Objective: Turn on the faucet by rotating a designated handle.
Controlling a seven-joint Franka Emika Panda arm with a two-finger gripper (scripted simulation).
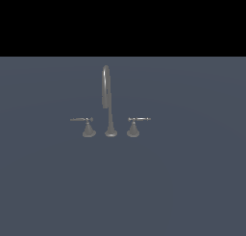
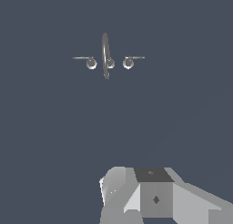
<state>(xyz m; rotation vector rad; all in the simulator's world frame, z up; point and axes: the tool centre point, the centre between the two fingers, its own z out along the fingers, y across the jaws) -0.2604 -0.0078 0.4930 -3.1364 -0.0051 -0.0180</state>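
Note:
The faucet (image 1: 110, 129) is a small dull grey set standing on a flat blue-grey surface, with a tall thin gooseneck spout (image 1: 105, 86) in the middle. The handle (image 1: 81, 119) is the lever on the exterior view's left, a thin rod on a cone base, pointing outward away from the spout. The wrist view looks down on the faucet (image 2: 106, 59) and the handle (image 2: 83, 58) from well above and far off. Only grey blocky parts of my gripper (image 2: 150, 198) show there; its fingertips cannot be made out. The arm is out of the exterior view.
An identical lever handle (image 1: 138, 119) stands on the exterior view's right of the spout, also seen in the wrist view (image 2: 133, 58). The blue-grey surface (image 1: 192, 182) spreads around the faucet. A black band fills the top of the exterior view.

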